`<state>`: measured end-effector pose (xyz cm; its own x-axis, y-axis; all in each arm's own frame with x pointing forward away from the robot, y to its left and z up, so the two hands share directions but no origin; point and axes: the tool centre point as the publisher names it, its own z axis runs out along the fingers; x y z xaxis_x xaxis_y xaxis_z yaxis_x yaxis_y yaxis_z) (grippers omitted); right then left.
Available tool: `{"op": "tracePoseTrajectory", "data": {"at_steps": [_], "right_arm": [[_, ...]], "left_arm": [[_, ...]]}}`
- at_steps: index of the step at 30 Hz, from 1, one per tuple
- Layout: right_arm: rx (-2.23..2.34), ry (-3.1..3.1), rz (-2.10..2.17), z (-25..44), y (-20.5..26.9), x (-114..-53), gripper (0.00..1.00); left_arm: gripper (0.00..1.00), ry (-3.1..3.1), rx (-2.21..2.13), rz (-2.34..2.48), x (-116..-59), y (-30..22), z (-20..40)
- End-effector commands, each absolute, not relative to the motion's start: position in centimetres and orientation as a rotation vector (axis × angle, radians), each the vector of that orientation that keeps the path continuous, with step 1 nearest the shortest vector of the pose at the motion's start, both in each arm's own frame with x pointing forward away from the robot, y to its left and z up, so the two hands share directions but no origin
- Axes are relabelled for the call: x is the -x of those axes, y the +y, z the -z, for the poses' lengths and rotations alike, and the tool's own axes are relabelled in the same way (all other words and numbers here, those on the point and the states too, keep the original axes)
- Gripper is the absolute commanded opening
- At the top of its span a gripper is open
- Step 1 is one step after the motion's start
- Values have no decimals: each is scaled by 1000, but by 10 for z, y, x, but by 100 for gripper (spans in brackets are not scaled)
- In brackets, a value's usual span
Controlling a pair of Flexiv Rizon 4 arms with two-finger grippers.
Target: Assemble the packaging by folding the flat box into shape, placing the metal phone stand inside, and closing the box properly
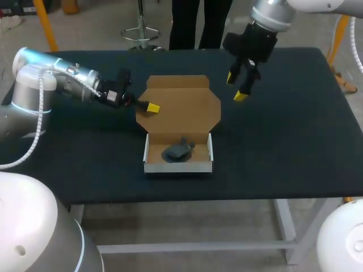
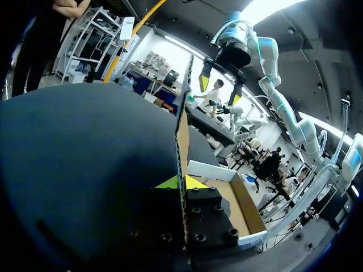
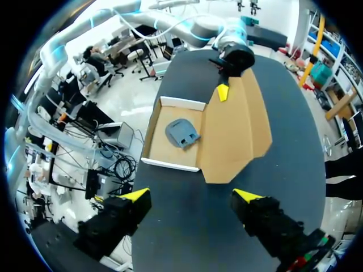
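Note:
The cardboard box lies in the middle of the table with its lid raised off the table behind it. A grey metal phone stand rests inside the tray. My left gripper is at the lid's left edge, shut on the lid. In the left wrist view the lid runs edge-on between the yellow tips of the left gripper. My right gripper hangs open above the table beyond the lid's right corner, holding nothing. The right wrist view looks down on the tray, stand and lid ahead of the right gripper.
The dark table carries nothing else that I can see. Its front edge runs just in front of the box. My left arm lies low across the table's left side.

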<state>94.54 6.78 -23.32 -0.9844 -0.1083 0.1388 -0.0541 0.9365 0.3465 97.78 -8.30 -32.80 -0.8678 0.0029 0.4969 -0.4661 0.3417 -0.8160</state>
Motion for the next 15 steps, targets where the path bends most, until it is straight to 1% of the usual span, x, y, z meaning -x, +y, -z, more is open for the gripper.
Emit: {"op": "tracePoseTrajectory", "data": {"at_steps": [1,15], "right_arm": [[-125,-2930,510,232,69,-947,100],[-129,-2926,504,232,72,-946,100]], "left_arm": [[0,-2209,-374,-1554,-975,-82,329],[0,-2247,-259,-1589,-967,-81,324]]}}
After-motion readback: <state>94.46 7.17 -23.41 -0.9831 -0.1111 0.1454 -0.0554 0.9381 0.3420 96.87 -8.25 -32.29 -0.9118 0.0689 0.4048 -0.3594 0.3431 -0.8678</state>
